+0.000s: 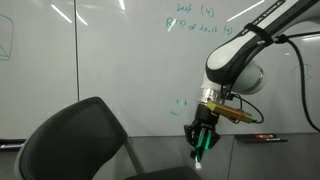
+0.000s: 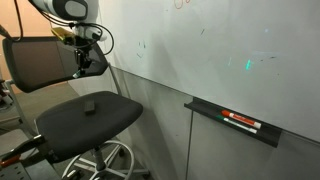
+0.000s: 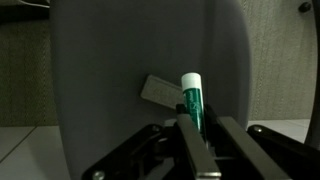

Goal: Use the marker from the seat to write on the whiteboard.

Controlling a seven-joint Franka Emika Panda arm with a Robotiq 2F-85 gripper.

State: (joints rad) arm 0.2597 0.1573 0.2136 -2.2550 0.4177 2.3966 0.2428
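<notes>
Gripper (image 3: pixel 200 132) fingers fill the bottom of the wrist view, clenched on the marker (image 3: pixel 191 100), a teal-green stick with a white end jutting out past the fingertips. Beyond that end lies the seat (image 3: pixel 100 80), with a small pale rectangular piece (image 3: pixel 160 90) on it just left of the marker. In an exterior view the gripper (image 1: pixel 203 140) hangs pointing downward with the marker (image 1: pixel 202 150) in its grasp, to the right of the chair's curved backrest (image 1: pixel 75 140). Farther off stands the whiteboard (image 1: pixel 110 60) with teal-green writing near its top. Its ledge (image 2: pixel 205 110) to the right carries red-and-dark items (image 2: pixel 240 122).
</notes>
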